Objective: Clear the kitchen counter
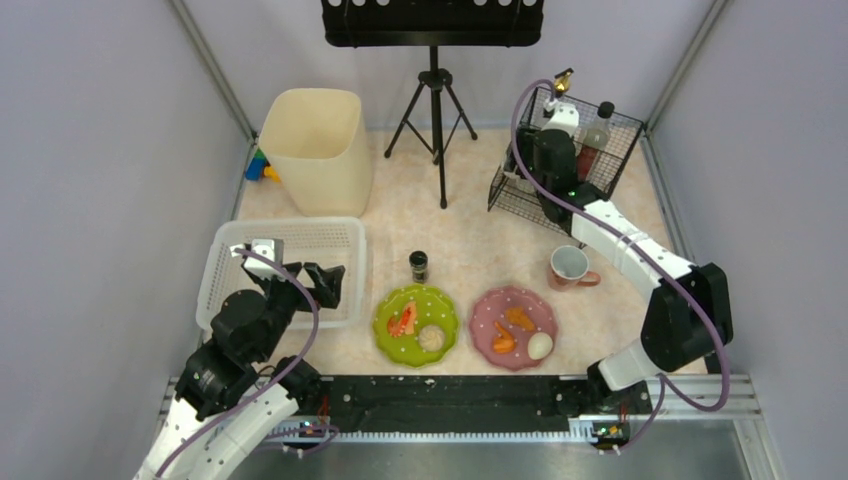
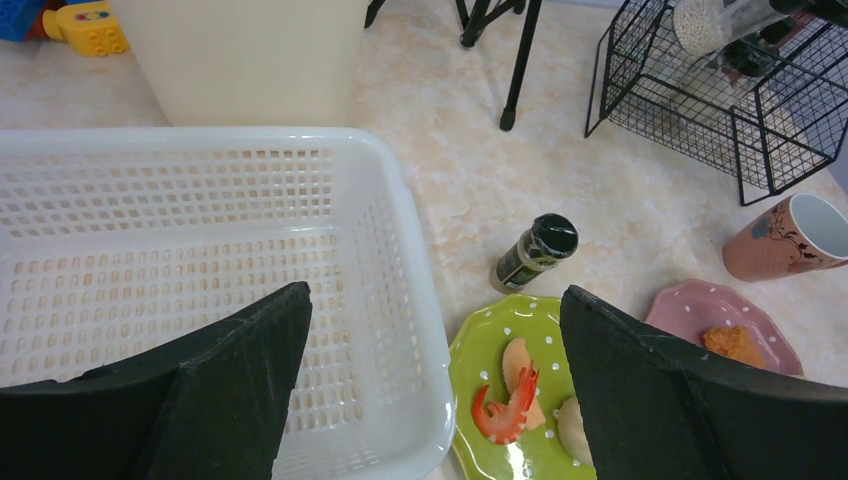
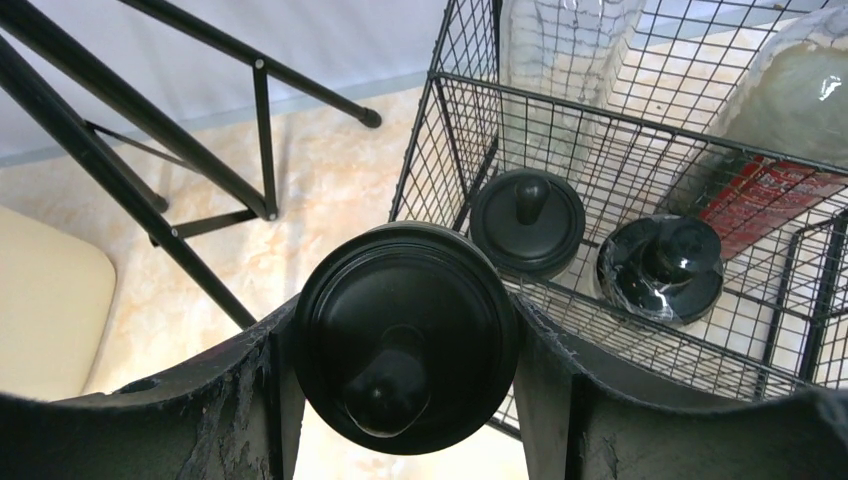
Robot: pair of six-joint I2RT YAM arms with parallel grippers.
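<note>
The kitchen counter (image 1: 470, 240) is pale beige-pink and mottled. My right gripper (image 1: 555, 140) is shut on a black-lidded grinder (image 3: 405, 335), held at the near left edge of the black wire rack (image 1: 620, 140); its white body shows in the left wrist view (image 2: 715, 20). My left gripper (image 1: 325, 283) is open and empty, over the right part of the white slotted basket (image 1: 290, 270), left of a green plate (image 1: 445, 312). In its wrist view the gripper (image 2: 435, 300) frames the basket wall (image 2: 400, 300) and the plate (image 2: 480, 345), which holds a shrimp (image 2: 505, 410).
On the counter are a dark spice jar (image 1: 418, 266), a pink plate (image 1: 485, 310) with food and a pink mug (image 1: 571, 267). The rack (image 3: 620, 130) holds bottles and two black-lidded jars (image 3: 527, 220). A beige bin (image 1: 315, 150), toy blocks (image 1: 260, 165) and a tripod (image 1: 435, 110) stand behind.
</note>
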